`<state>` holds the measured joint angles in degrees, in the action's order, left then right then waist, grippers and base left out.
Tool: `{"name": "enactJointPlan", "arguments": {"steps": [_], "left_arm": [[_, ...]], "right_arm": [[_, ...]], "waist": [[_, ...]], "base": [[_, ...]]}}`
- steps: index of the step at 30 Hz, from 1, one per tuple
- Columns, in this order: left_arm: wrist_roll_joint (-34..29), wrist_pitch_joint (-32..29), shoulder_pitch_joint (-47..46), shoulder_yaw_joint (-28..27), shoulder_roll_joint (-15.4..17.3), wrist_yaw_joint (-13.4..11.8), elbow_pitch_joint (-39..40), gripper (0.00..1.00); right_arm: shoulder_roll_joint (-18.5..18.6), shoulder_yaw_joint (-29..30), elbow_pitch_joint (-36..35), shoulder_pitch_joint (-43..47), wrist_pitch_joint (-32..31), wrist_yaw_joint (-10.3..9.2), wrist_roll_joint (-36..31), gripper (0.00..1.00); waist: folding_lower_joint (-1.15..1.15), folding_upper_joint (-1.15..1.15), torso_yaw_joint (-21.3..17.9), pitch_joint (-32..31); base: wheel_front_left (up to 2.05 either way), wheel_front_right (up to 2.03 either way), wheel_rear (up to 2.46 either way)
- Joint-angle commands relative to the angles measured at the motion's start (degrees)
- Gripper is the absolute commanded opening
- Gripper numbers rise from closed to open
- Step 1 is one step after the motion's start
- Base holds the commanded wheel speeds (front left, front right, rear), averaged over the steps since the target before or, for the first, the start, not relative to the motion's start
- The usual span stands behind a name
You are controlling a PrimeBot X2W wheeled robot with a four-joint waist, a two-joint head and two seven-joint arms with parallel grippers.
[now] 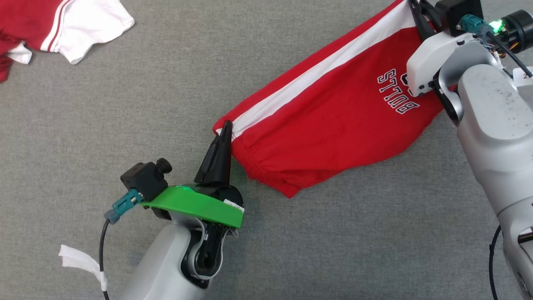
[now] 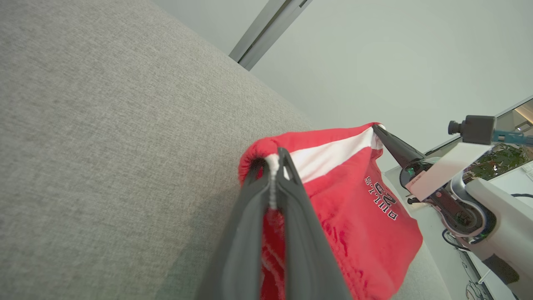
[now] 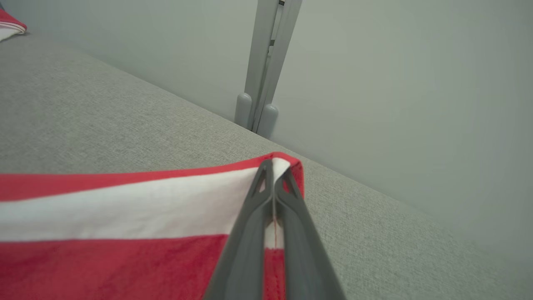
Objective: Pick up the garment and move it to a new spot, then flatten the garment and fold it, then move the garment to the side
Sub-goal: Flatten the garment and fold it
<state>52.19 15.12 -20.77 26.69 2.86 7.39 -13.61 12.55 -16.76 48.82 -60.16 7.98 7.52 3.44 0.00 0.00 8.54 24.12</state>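
Garment (image 1: pixel 333 121) between left claw (image 1: pixel 226 126) and right claw (image 3: pixel 273 165)

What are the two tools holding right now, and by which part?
Both tools are shut on the red garment: the left tool pinches one end of its white stripe, the right tool the opposite end.

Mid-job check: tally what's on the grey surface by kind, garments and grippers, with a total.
Garments: 2, the red shorts stretched between both grippers and a red-and-white garment lying apart, far to the left.
Grippers: 2, the left gripper and the right gripper, each shut on the shorts.
Total: 4
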Motion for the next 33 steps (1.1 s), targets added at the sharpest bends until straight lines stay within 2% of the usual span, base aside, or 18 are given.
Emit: {"name": "enactJointPlan", "arguments": {"steps": [1,2,4,6,7,8,9,10,11,20,26,33], "left_arm": [[0.27,0.03,-1.25,0.42,0.08,0.15,-0.25,0.0],[0.37,0.04,-1.45,0.6,0.08,0.15,-0.3,0.0],[0.42,0.03,-1.73,1.16,0.09,0.15,-0.56,0.0],[-0.7,0.03,-2.23,1.65,0.09,0.15,-1.15,0.0],[-1.18,0.04,-2.43,1.77,0.09,0.15,-1.41,0.13],[-1.4,0.04,-2.49,1.83,0.08,0.15,-1.61,0.42],[-1.53,0.03,-2.45,1.91,0.08,0.15,-1.77,0.55],[-1.63,0.04,-2.39,1.99,0.08,0.15,-1.85,0.89],[-1.93,0.04,-2.4,2.12,0.08,0.15,-1.85,1.0],[-9.32,0.03,-0.38,2.98,0.11,-0.09,-4.66,1.0],[-14.53,0.03,2.75,-0.51,1.78,-0.14,-3.35,1.0],[-18.96,0.03,7.3,-6.41,3.76,-1.42,-0.29,1.0]], "right_arm": [[0.57,-0.09,1.84,-1.44,0.58,-0.06,0.13,0.0],[0.66,-0.12,3.06,-2.05,0.83,-0.06,0.14,0.0],[0.68,-0.24,5.84,-3.43,1.2,-0.06,0.22,0.15],[0.45,-0.69,8.32,-4.63,1.59,-0.06,0.42,0.42],[0.37,-0.91,9.52,-5.27,1.95,-0.06,0.6,0.89],[0.21,-1.34,10.75,-5.73,2.12,-0.06,0.64,1.0],[0.04,-1.7,11.62,-6.1,2.25,-0.06,0.74,1.0],[-0.26,-2.16,12.41,-6.42,2.44,-0.06,1.1,1.0],[-0.79,-2.74,13.24,-6.68,2.72,-0.06,1.76,1.0],[-0.75,-7.88,17.47,-7.97,4.26,-0.06,6.0,1.0],[-0.09,-12.1,17.59,-6.72,4.45,-0.06,10.23,1.0],[2.48,-17.78,16.56,-4.91,0.85,-0.06,16.38,1.0]], "waist": [[0.0,0.0,1.41,1.52],[0.0,0.0,1.54,1.63],[0.0,0.0,1.82,1.8],[0.0,0.0,2.01,1.9],[0.0,0.0,2.05,1.91],[0.0,0.0,2.06,1.87],[0.0,0.0,2.03,1.83],[0.0,0.0,2.0,1.78],[0.0,0.0,1.93,1.68],[0.0,0.0,0.69,-0.68],[0.0,0.0,-0.22,-3.57],[0.0,0.0,-0.3,-6.16]], "base": [[0.0,0.0,0.0],[0.0,0.0,0.0],[0.0,0.0,0.0],[0.0,0.0,0.0],[0.0,0.0,0.0],[0.0,0.0,0.0],[0.0,0.0,0.0],[0.0,0.0,0.0],[0.0,0.0,0.0],[0.0,0.0,0.0],[0.0,0.0,0.0],[0.0,0.0,0.0]]}}
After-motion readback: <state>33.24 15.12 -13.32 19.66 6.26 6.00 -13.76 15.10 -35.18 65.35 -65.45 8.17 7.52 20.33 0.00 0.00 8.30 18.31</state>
